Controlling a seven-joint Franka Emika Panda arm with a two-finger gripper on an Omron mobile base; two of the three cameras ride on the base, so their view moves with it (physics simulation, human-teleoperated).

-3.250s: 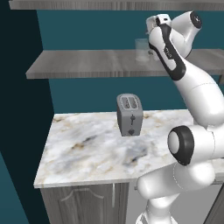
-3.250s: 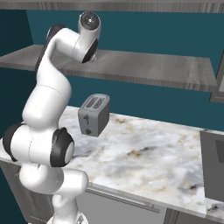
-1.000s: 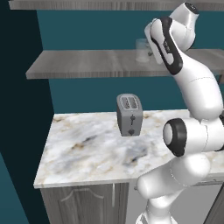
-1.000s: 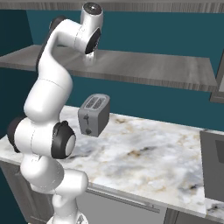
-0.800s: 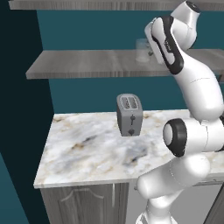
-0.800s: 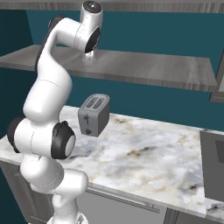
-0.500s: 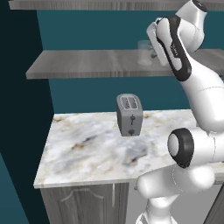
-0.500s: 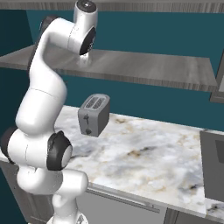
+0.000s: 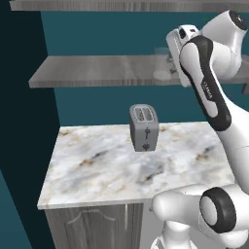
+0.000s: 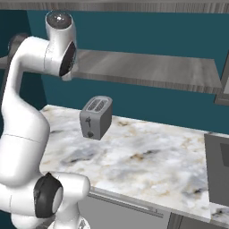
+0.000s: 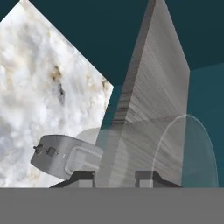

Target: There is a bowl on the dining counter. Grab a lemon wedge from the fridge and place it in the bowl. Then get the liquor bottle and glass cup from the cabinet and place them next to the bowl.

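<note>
The bench [image 9: 87, 170] has a white and grey marble top — a silver toaster [image 9: 144, 127] stands upright on it, near the back. Above it a grey shelf [image 9: 97, 70] runs along the blue wall, and a clear glass cup [image 9: 162, 63] is held in the air in front of it by the gripper.

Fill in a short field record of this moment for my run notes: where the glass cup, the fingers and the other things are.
glass cup: clear, off the shelf, held in the gripper
fingers: at the cup's side, one above the other, holding it
toaster: upright on the marble counter, below the shelf
bottle: not visible
</note>
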